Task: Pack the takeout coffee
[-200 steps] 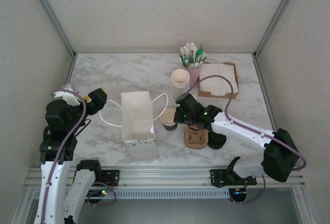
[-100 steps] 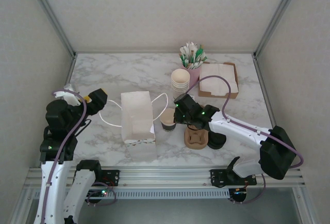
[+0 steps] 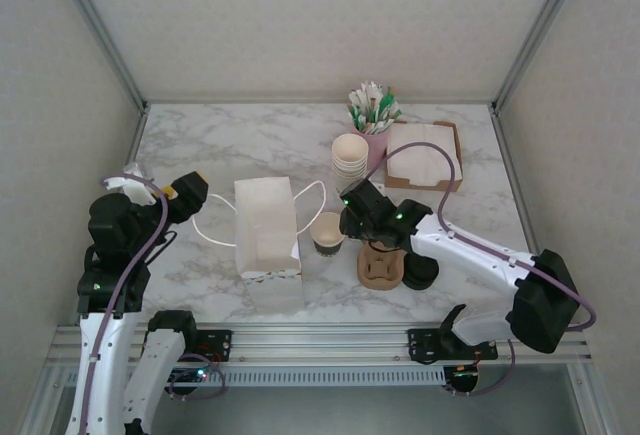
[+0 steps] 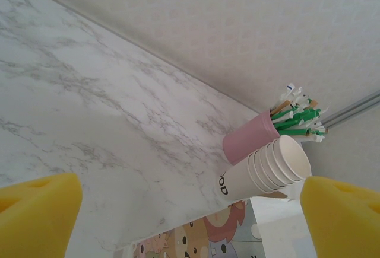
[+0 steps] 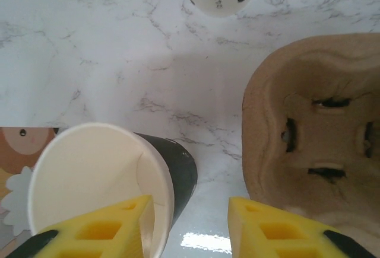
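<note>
The takeout coffee [image 3: 327, 232] is a small paper cup, cream inside and dark outside, standing upright on the marble just right of the white paper bag [image 3: 266, 225]. My right gripper [image 3: 347, 223] hovers at the cup's right rim. In the right wrist view the cup [image 5: 101, 181] is empty. One yellow finger [image 5: 107, 228] sits inside it against the wall and the other stands apart outside, so the right gripper [image 5: 189, 210] is open astride the wall. My left gripper [image 3: 185, 195] waits left of the bag, and in its wrist view the left gripper [image 4: 190, 210] is wide open and empty.
A brown pulp cup carrier [image 3: 381, 267] lies right of the cup, close to my right wrist. Behind stand a stack of cream cups [image 3: 350, 158], a pink cup of green-and-white sticks [image 3: 375, 140] and a napkin box [image 3: 425, 167]. The bag's white handle loops lie beside it.
My right gripper's jaws have opened from a shut pinch on the cup's rim. The cup stays standing in the same spot. The left arm has not moved.
</note>
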Robot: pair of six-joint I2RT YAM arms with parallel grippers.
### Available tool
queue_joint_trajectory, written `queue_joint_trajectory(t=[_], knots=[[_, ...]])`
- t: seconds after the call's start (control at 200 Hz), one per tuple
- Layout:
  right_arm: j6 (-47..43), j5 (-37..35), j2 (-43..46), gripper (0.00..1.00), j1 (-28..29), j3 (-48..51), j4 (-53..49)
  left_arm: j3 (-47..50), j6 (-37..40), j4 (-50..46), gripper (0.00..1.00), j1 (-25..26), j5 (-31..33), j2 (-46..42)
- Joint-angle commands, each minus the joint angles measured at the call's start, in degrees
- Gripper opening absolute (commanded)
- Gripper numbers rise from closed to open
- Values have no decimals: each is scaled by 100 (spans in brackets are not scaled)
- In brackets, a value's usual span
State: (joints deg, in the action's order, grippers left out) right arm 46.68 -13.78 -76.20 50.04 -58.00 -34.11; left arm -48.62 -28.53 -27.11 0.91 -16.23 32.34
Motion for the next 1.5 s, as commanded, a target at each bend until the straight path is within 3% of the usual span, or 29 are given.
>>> queue_joint_trajectory(t=[0.0, 0.04, 0.06, 0.08, 0.245, 0.435, 0.656, 0.866, 1.006, 1.497], knots=[[-136, -327, 458, 39, 50, -517, -790, 53, -38, 118, 95, -56, -100, -43], [-179, -385, 562, 39, 42, -627, -971, 54, -38, 115, 95, -56, -88, -43], [-185, -452, 621, 49, 41, -694, -1123, 54, -33, 118, 95, -56, -87, -43], [-185, -488, 678, 53, 41, -739, -1217, 54, -34, 119, 95, -56, -83, -43], [-15, -436, 1170, 59, -210, -939, -2039, 72, -30, 110, 95, -56, -40, -27], [601, -172, 1482, 67, -902, -916, -3125, 72, -38, 84, 96, -53, 28, -34], [1094, 167, 1596, 70, -1451, -671, -3781, 66, -39, 66, 96, -56, 57, -34], [1494, 526, 1866, 74, -2038, 68, -3600, 72, -47, 60, 96, -56, 54, -43], [1615, 874, 1942, 86, -2427, 480, -3317, 72, -47, 57, 96, -62, 68, -43], [1770, 1280, 1461, 90, -2770, 1202, -2722, 81, -65, 57, 96, -60, 76, -21]])
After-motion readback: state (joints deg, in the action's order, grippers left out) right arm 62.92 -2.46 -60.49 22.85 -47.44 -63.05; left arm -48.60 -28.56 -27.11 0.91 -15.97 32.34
